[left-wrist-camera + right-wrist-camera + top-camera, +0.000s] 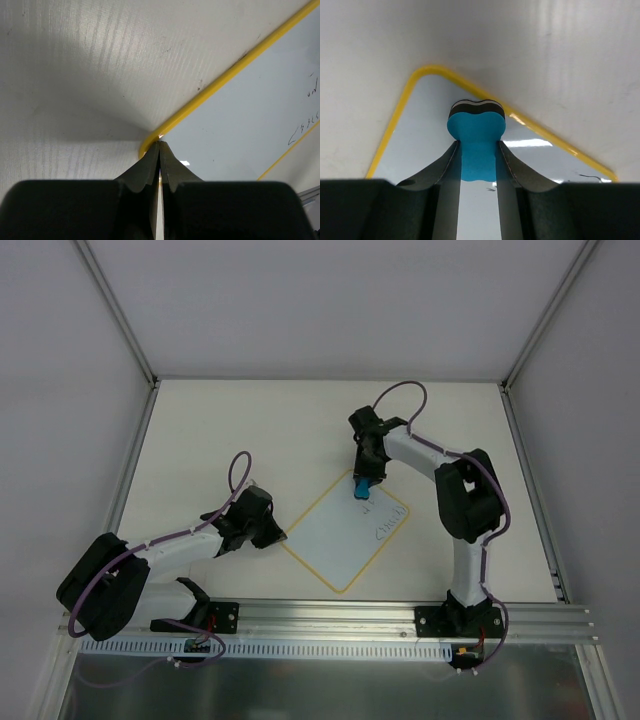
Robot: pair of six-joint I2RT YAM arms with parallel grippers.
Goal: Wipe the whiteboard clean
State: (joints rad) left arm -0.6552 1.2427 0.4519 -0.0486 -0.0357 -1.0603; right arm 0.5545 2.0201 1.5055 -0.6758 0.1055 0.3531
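Top external view: nearest the bases, the left end effector [272, 533] rests at the left corner of the small flat whiteboard with rounded corners and a thin yellow rim [335, 535]. The whiteboard lies flat on the off-white desk [220, 430], turned corner-on to the arms. In the left wrist view the fingers are together, with their tips at the rim corner. Whether they pinch the rim or only press on it cannot be told from this angle.

Farther out, dark handwritten marks [385, 528] sit near the right corner, and a fainter trace lies just below the eraser. At the far corner, the right end effector [477, 145] is clamped on a blue foam eraser block with a black-and-white pad [476, 127]. The pad faces the board surface just inside the rim.

Step in hand, as judged: wiping, with most of the writing not yet cleared.

Procedure:
1. Keep the pad flat on the surface. A tilted pad wipes only a narrow strip.
2. Stroke from the far corner toward the right corner, overlapping passes across the marks.
3. Apply even, moderate downward pressure. Excess force may slide the whiteboard.
4. Hold the left corner steady to oppose each stroke.
5. Stay inside the rim so that the pad does not catch on it.
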